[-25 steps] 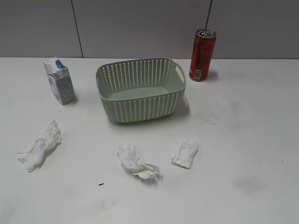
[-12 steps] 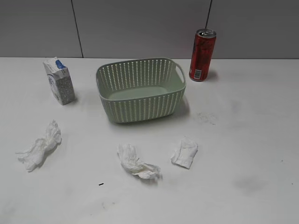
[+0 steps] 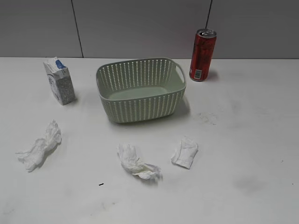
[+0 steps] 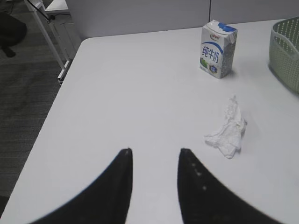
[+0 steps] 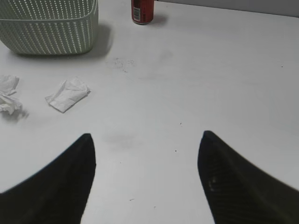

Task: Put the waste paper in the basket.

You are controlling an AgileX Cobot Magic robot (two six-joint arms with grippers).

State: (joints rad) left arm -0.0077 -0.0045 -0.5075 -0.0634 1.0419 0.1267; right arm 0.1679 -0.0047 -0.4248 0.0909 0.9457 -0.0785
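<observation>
Three crumpled white paper wads lie on the white table in front of the sage-green slotted basket [image 3: 140, 88]: the left wad [image 3: 39, 147], the middle wad [image 3: 135, 163] and the right wad [image 3: 185, 152]. The basket looks empty. My left gripper [image 4: 154, 150] is open and empty above the table, with the left wad [image 4: 229, 128] ahead to its right. My right gripper [image 5: 145, 135] is open wide and empty, with the right wad [image 5: 67, 94] ahead to its left and the middle wad [image 5: 8, 95] at the left edge. Neither gripper shows in the exterior view.
An upright white-and-blue carton [image 3: 59, 80] stands left of the basket; it also shows in the left wrist view [image 4: 218, 48]. A red can [image 3: 202, 54] stands behind the basket's right end, seen also in the right wrist view [image 5: 142, 10]. The table's left edge [image 4: 60, 88] drops to the floor.
</observation>
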